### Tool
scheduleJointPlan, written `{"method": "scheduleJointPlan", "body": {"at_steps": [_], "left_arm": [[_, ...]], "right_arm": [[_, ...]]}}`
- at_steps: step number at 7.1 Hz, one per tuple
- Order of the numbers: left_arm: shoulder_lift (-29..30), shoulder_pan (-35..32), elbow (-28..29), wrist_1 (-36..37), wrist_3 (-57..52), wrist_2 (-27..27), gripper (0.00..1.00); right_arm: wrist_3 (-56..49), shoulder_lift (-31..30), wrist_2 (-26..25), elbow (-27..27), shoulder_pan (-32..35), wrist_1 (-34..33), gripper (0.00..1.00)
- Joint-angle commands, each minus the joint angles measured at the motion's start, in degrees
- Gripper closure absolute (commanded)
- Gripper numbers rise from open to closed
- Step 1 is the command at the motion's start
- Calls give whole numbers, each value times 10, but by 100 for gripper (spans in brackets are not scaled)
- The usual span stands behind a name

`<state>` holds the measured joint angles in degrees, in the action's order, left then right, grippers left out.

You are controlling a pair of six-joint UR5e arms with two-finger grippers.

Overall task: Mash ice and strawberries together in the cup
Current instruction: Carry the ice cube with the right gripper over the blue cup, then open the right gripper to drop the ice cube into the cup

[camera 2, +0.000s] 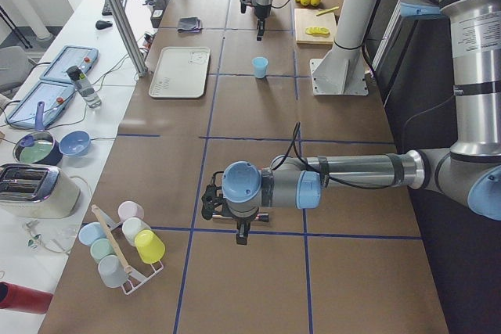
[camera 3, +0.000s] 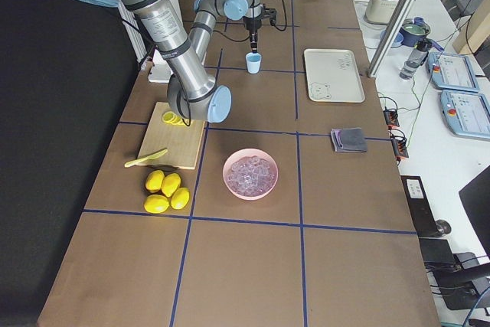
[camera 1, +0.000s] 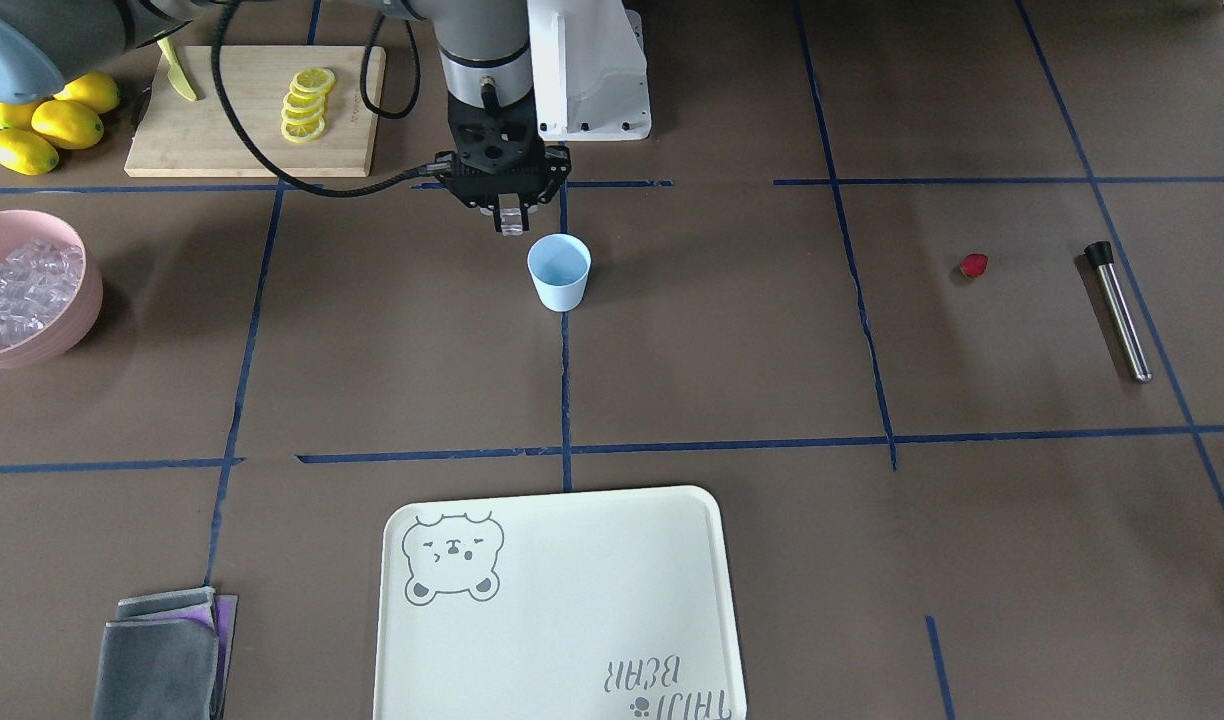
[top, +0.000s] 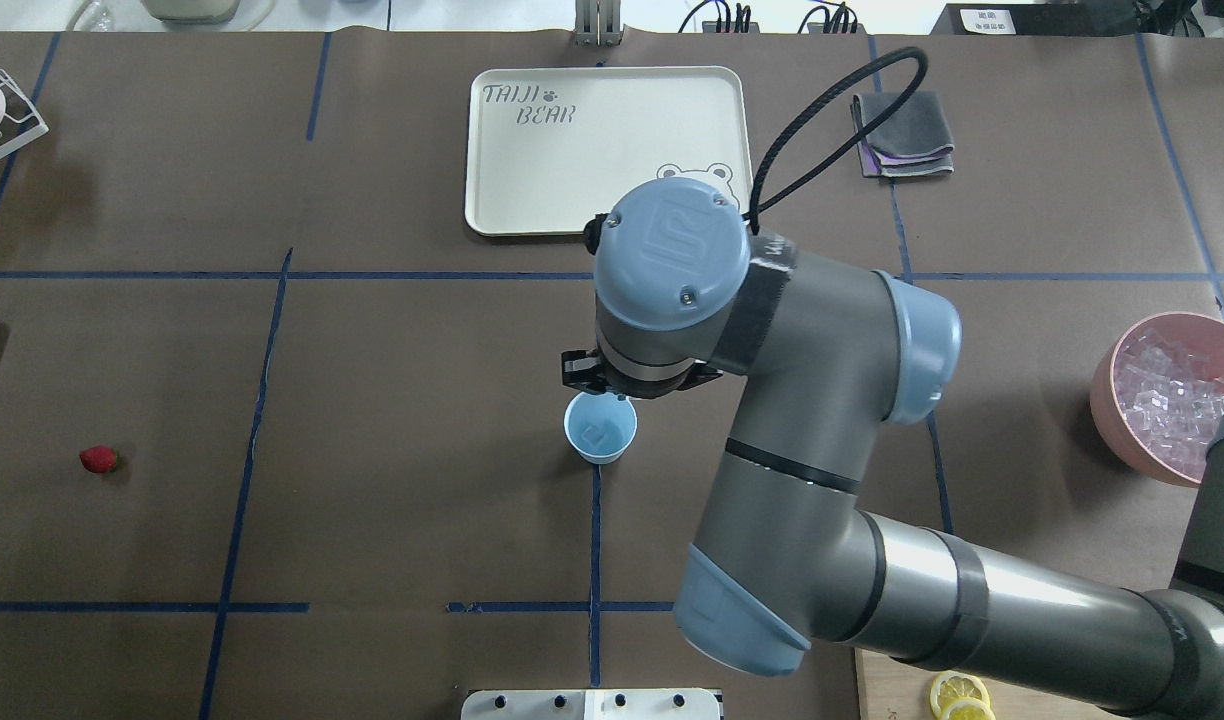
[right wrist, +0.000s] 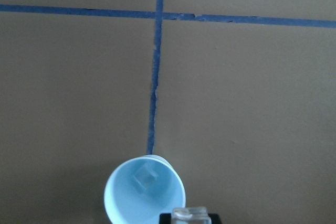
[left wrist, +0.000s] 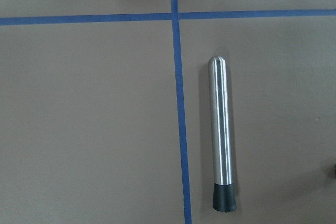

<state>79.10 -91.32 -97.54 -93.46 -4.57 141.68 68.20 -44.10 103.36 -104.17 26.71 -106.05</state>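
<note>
Brown, perhaps paper, tabletop (camera 1: 722,330); blue tape grid (camera 1: 565,400)

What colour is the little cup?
Pale blue, plain, with no pattern. The cup shows best in the exterior front-facing view.

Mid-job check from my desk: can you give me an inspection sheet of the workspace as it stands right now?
Surface: table, brown paper with blue tape grid; no spills seen.
Job's things: cup upright at centre with one ice cube inside; pink bowl holding spare ice; strawberry lying loose on the paper; muddler lying flat beside it, apart.
Clutter: tray, cloths, cutting board with lemon slices, lemons.
Hands: right hand above the cup, shut on held cube; left hand over the muddler, open or shut not tellable.
Cables: black cable loops off the right wrist, clear of the cup.
Surroundings: cup rack on the table, side bench with toaster.
</note>
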Motion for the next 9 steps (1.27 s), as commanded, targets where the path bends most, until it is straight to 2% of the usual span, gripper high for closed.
{"method": "scheduleJointPlan", "body": {"at_steps": [1, 3, 6, 7, 8, 9], "left_arm": [[0, 0, 2, 0, -1, 0, 0], [0, 0, 2, 0, -1, -1, 0], [2, 0, 7, 0, -1, -1, 0], [3, 1, 7, 0, 0, -1, 0], [4, 0, 7, 0, 0, -1, 0], [4, 1, 7, 0, 0, -1, 0]], "right_arm": [[6, 27, -1, 55, -14, 27, 100], [7, 25, -2, 59, -19, 27, 97], [18, 23, -2, 62, -27, 27, 76], [36, 20, -8, 63, -33, 27, 59], [38, 19, -12, 63, -35, 27, 26], [38, 20, -12, 63, -35, 27, 5]]}}
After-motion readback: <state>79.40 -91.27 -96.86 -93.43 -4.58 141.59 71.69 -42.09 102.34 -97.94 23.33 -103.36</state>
